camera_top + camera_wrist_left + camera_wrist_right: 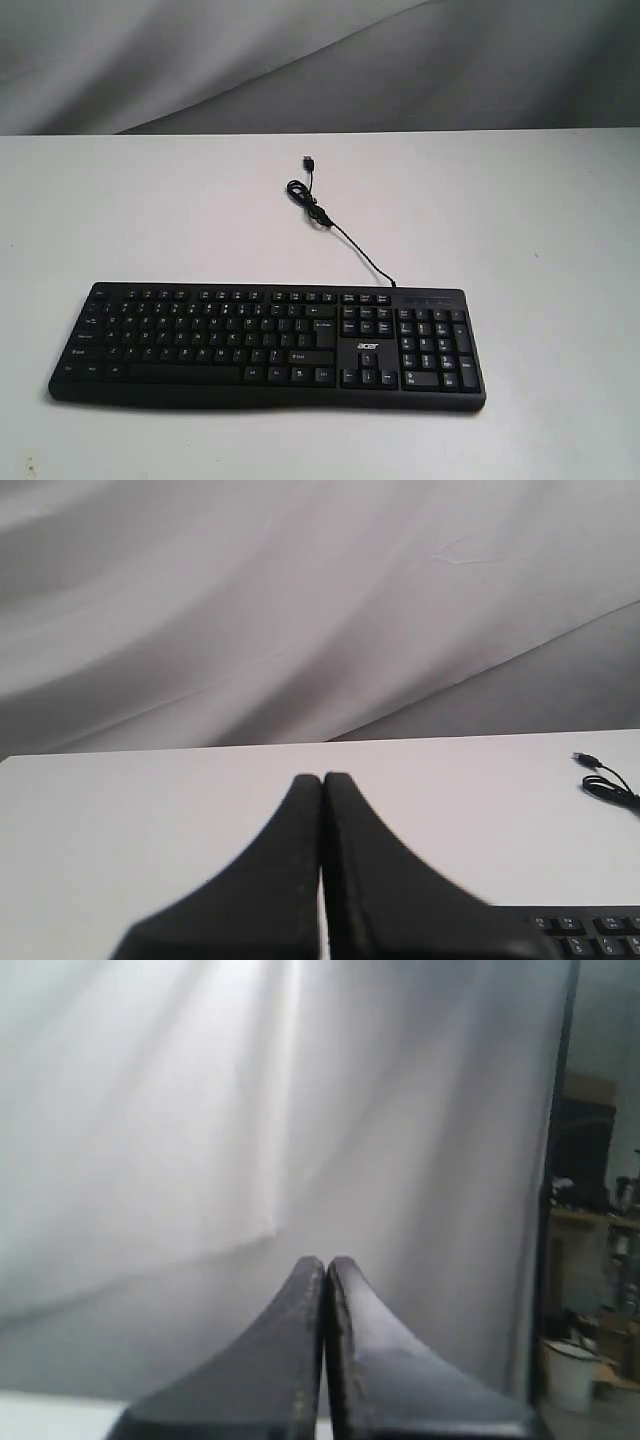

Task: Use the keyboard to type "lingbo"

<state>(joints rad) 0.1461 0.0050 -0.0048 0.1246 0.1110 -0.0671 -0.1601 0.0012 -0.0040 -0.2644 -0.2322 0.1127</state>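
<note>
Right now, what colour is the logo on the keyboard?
White. The acer logo sits on the black keyboard and shows best in the exterior view.

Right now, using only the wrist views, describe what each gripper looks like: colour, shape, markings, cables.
The left gripper has two matte black fingers, broad at the base and curving in to narrow rounded tips. The right gripper is the same shape and colour, with faint pale scuffs along one inner edge. No cables, logos or labels show, and the arms themselves are out of view.
</note>
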